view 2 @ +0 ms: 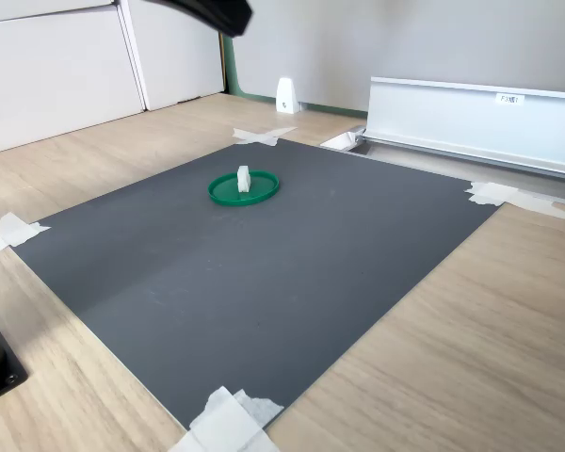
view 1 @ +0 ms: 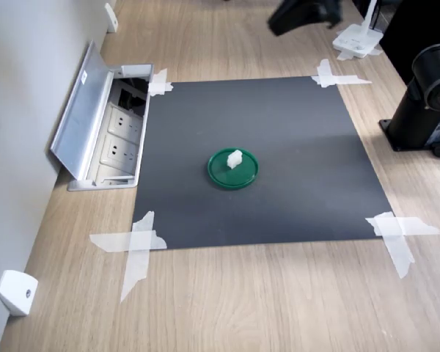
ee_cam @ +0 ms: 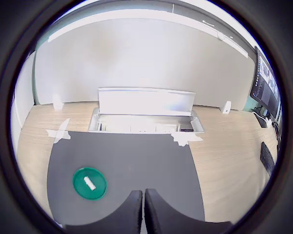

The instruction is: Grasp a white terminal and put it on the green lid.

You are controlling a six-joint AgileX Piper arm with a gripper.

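Dark mat (view 1: 279,132), white terminal (view 1: 235,158) on green lid (view 1: 221,174), claw (ee_cam: 143,204) together (empty).

first exterior view looks down steeply from above the wooden table's (view 1: 227,308) front edge, with the whole dark mat (view 1: 279,139) in frame and the open socket box (view 1: 106,128) at the first exterior view's left. second exterior view sits low at a mat corner, looking across it to the socket box lid (view 2: 471,113) and wall. wrist view hangs high, facing that box (ee_cam: 145,113) head-on. all 3 share the mat and the green lid (view 1: 233,169).
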